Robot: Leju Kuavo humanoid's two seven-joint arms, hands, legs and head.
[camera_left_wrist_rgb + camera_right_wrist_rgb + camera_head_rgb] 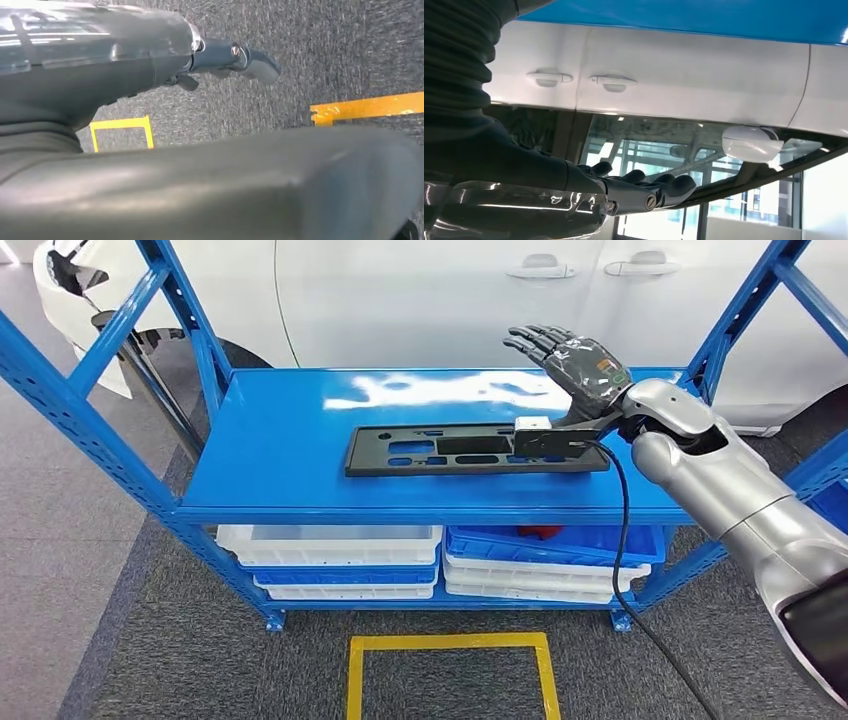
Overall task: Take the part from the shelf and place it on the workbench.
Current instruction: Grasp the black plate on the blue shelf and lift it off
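The right arm (740, 510) is being extended at the frame's right, its right hand (580, 365) released above the part (470, 450), which is lying ungrasped mid-frame on the shelf (280, 440); everything is remaining undone.

Flat black rectangular part (475, 450) with cut-outs, lying lengthwise on blue shelf (290, 430), toward its front edge

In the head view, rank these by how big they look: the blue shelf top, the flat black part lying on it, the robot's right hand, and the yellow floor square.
1. Blue metal shelf top
2. Flat black plastic part with cut-outs
3. Yellow taped floor square, cut off by the frame edge, so its rank against the part is unsure
4. Right hand
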